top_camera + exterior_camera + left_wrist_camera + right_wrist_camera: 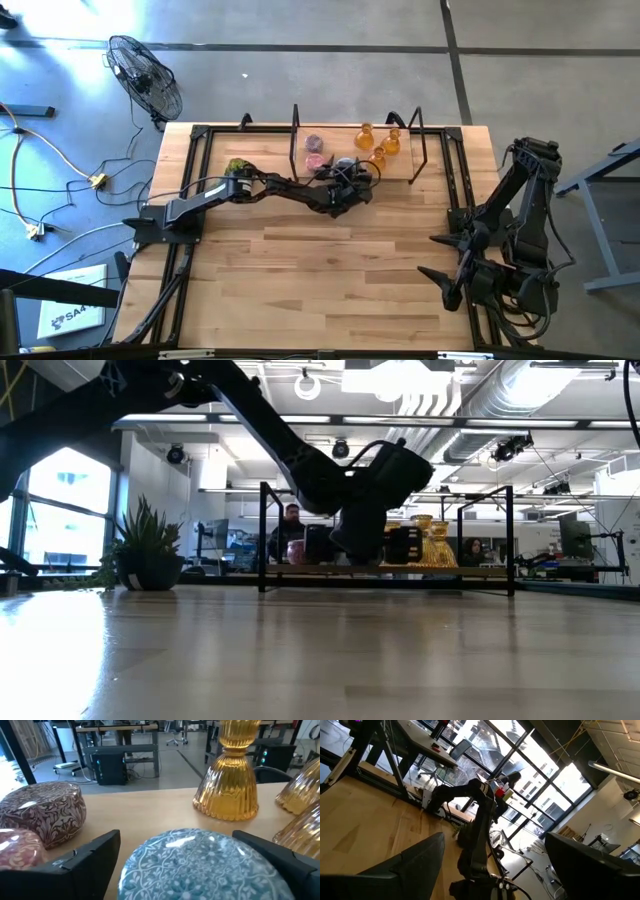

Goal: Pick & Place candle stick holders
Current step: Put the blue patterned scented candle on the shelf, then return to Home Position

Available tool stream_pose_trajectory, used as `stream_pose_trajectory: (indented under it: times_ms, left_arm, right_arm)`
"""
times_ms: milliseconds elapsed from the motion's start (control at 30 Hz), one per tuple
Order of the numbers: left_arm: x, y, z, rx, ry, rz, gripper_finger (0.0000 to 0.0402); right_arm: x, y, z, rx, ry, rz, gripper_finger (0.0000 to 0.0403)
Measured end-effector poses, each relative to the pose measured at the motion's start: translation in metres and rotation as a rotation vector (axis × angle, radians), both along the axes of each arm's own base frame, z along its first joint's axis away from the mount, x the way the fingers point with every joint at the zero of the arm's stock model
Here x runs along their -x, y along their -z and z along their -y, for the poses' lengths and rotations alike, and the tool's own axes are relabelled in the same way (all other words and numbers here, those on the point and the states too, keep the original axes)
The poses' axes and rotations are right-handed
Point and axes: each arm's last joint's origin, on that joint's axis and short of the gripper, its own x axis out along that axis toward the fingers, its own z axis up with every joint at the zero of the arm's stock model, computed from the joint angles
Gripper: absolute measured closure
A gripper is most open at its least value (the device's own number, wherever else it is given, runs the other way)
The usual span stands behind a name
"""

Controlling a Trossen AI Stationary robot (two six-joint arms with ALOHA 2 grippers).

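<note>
Between left gripper (185,865) wide jaws, blue holder (200,865), unclear from above; right gripper (490,865) wide, empty.

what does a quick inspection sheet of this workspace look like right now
surface: wooden table, front half bare, black rack at the far edge.
job's things: three amber candle stick holders, one pink holder, one dark purple holder and one light blue holder grouped at the rack.
clutter: green plant ball on the table beside the left arm.
grippers: left gripper open, jaws either side of the light blue holder; right gripper open, parked at the table's right edge.
cables: yellow and black cables loose on the floor to the left.
surroundings: floor fan on the floor; a person in the room behind.
</note>
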Motion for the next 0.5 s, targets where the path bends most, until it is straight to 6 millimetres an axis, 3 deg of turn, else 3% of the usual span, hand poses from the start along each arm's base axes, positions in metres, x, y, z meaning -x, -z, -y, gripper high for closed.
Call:
stream_pose_trajectory:
  times_ms: [500]
  left_arm:
    - [-0.011, -0.031, 0.022, -0.118, 0.007, -0.052, 0.0025]
  right_arm:
    - [0.000, 0.000, 0.000, 0.001, 0.000, 0.000, 0.0063]
